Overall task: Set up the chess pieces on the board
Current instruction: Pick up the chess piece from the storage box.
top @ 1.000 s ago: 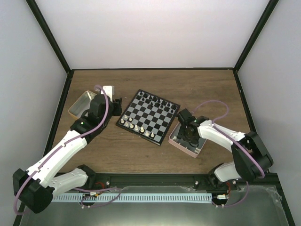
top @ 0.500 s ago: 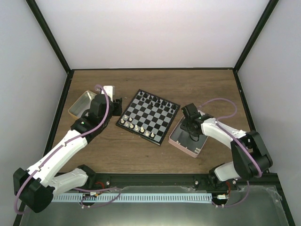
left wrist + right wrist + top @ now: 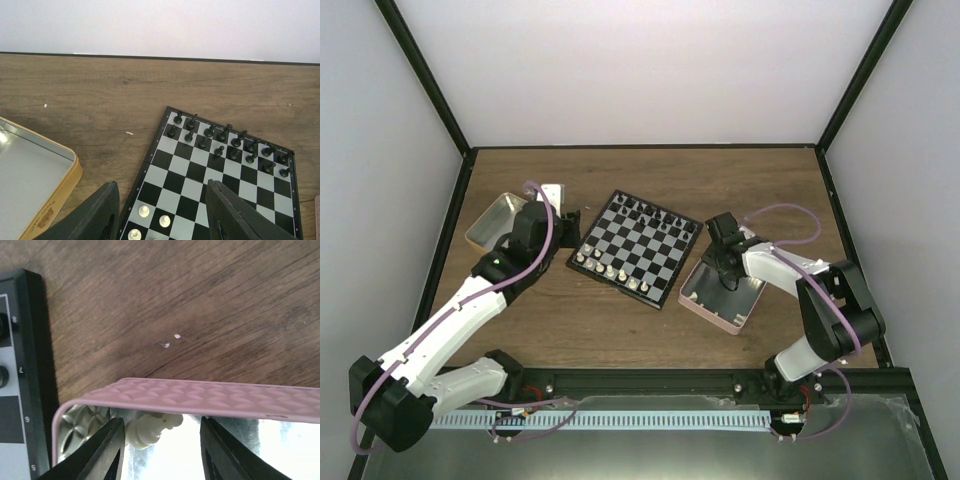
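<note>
The board [image 3: 635, 248] lies mid-table, with black chess pieces [image 3: 650, 212] along its far side and white ones [image 3: 610, 270] along its near side. My left gripper [image 3: 567, 225] hovers open by the board's left corner; its wrist view shows nothing between the fingers [image 3: 102, 215] except board squares and white pieces [image 3: 144, 211]. My right gripper [image 3: 725, 272] is down in the pink tray [image 3: 720, 318]. There its jaws [image 3: 162, 452] straddle a cream piece [image 3: 150, 429] lying against the tray wall [image 3: 210, 397]. The piece rests by the left finger [image 3: 102, 455], with a gap to the right one.
A yellow-sided tin [image 3: 495, 222] sits open at the left, also in the left wrist view [image 3: 30, 175]. The board's black rim [image 3: 30, 340] runs close beside the tray's left corner. Dark frame posts border the table.
My right gripper has shifted toward the tray's far-left corner and its jaws have narrowed around the cream piece. The left arm has not moved.
</note>
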You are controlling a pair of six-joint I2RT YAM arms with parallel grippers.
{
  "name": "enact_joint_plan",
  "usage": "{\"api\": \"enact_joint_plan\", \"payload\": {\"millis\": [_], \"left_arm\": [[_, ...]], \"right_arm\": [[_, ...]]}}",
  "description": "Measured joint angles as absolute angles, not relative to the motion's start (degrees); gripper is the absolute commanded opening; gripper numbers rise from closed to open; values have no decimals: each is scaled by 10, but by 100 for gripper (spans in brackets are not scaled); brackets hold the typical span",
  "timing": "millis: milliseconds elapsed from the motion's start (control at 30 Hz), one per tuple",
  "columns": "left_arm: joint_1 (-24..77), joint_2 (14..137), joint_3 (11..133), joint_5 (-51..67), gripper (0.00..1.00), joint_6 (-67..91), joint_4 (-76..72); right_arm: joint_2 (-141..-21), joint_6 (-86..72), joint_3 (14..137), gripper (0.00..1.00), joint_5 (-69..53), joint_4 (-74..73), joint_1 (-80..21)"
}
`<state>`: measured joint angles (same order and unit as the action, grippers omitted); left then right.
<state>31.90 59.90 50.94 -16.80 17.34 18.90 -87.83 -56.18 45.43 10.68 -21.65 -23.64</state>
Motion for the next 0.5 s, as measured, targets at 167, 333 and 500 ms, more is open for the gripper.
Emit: {"api": "enact_joint_plan", "payload": {"millis": [167,333,500], "left_arm": [[319,599,508,-168,49,173,189],[319,599,508,-168,49,174,189],[319,599,507,-168,49,174,187]], "right_arm": [[-883,-559,463,45,108,-208,-236],[-900,-552,465,44,108,-203,-234],[-910,-540,470,42,108,-204,-234]]}}
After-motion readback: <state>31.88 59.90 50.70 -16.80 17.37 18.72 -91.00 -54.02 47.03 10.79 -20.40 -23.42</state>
